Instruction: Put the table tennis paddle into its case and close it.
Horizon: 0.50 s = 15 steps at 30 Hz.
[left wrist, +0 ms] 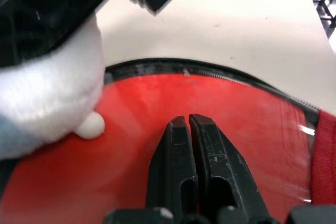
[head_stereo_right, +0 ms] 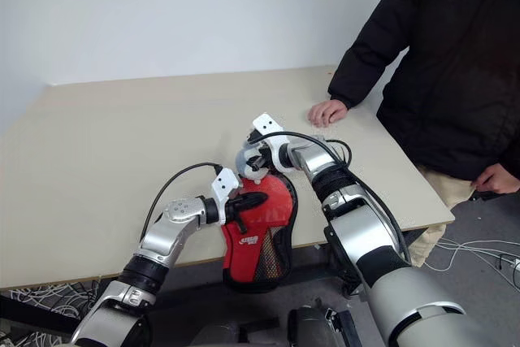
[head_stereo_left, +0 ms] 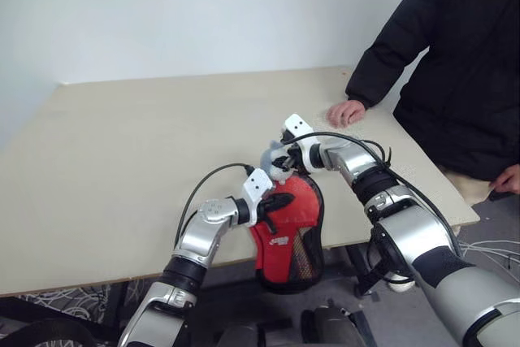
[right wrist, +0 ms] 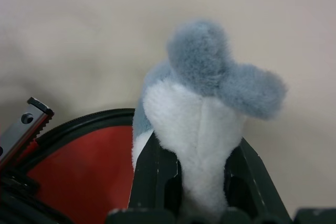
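The case (head_stereo_left: 288,237) is a red paddle-shaped cover with a black mesh pocket, black trim and a white logo. It lies at the table's front edge, its lower half hanging over it. My left gripper (head_stereo_left: 280,199) is shut, and its black fingers (left wrist: 178,150) lie flat on the case's smooth red top with nothing between them. My right gripper (head_stereo_left: 282,165), just beyond the case's far rim, is shut on a grey-white plush lump (right wrist: 205,93). The table tennis paddle is hidden.
The pale wooden table (head_stereo_left: 122,160) stretches wide to the left and back. A person in a black jacket (head_stereo_left: 463,62) stands at the right, one hand (head_stereo_left: 345,111) resting on the table near my right arm. Cables lie on the floor below.
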Motion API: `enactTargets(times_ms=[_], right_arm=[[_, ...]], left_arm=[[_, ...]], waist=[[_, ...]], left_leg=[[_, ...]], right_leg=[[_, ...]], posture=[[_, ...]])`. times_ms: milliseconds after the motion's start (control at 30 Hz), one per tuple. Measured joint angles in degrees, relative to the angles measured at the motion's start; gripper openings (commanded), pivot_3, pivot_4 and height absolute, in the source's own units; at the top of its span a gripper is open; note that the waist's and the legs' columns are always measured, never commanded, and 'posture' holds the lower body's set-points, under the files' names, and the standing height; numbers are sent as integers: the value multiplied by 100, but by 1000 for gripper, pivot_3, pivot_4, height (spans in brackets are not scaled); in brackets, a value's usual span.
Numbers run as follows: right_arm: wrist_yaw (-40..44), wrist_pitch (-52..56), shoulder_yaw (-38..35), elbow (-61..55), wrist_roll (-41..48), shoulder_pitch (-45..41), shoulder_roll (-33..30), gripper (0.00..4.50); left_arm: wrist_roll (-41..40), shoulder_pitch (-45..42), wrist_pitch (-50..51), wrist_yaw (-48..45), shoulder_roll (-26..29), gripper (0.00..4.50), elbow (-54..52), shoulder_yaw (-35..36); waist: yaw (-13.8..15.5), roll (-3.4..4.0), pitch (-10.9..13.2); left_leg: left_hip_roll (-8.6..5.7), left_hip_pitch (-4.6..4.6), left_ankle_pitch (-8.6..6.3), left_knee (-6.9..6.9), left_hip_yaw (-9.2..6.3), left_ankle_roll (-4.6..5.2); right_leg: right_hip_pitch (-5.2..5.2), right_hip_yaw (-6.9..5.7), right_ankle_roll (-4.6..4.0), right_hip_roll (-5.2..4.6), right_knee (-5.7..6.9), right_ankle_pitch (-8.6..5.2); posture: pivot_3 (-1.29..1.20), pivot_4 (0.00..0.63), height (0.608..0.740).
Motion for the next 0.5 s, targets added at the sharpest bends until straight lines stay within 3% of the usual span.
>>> enactTargets(times_ms=[500], right_arm=[[-583,-649,-420,1107,-216,-366,112,327]], left_arm=[[-2,14,-112,-123,61,0,77,3]], waist=[[-11,9,-5]], left_leg=[[3,4,0,0,2,0]], right_leg=[[16,2,0,1,3,0]], posture=[[0,0,740]])
